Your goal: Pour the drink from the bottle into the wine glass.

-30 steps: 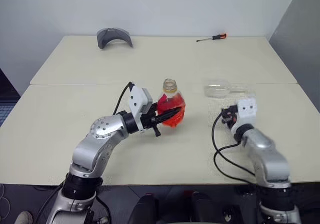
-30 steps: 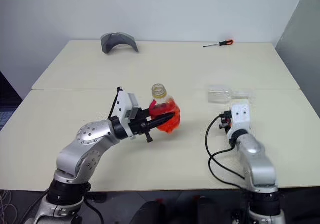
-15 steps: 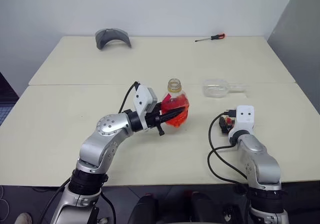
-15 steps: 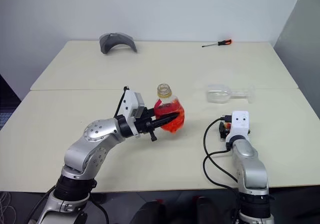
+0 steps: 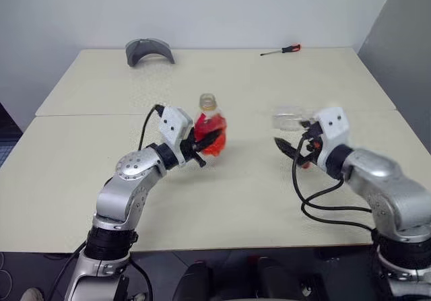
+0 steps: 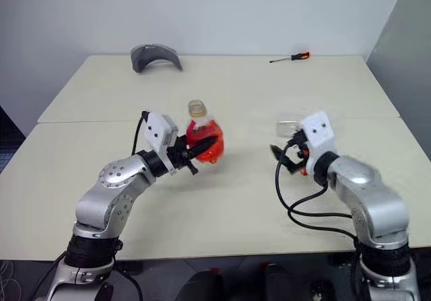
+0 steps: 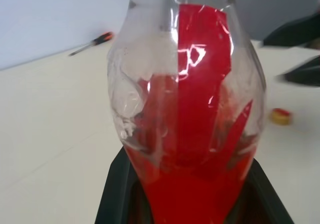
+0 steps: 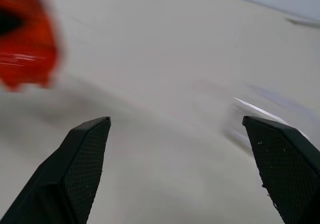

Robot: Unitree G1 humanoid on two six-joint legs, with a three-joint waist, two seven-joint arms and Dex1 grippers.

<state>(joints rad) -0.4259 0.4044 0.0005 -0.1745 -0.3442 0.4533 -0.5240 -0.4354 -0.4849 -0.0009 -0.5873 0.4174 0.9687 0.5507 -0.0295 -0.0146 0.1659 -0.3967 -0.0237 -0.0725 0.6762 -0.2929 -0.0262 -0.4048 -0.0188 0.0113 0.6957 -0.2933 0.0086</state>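
Fingers: left gripper (image 5: 207, 141) clamped on bottle (image 5: 210, 127); right gripper (image 8: 182, 169) spread wide, empty.
Uncapped bottle upright above table (image 5: 101, 146), red drink (image 7: 195, 184) low inside; wine glass (image 5: 291, 119) lying down, partly hidden, blurred.

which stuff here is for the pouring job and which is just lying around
For the job:
- bottle with red drink, uncapped, held by the left gripper
- wine glass, lying on its side
- right gripper, open, empty

Lying about:
- screwdriver
- grey curved thing
- yellow cap
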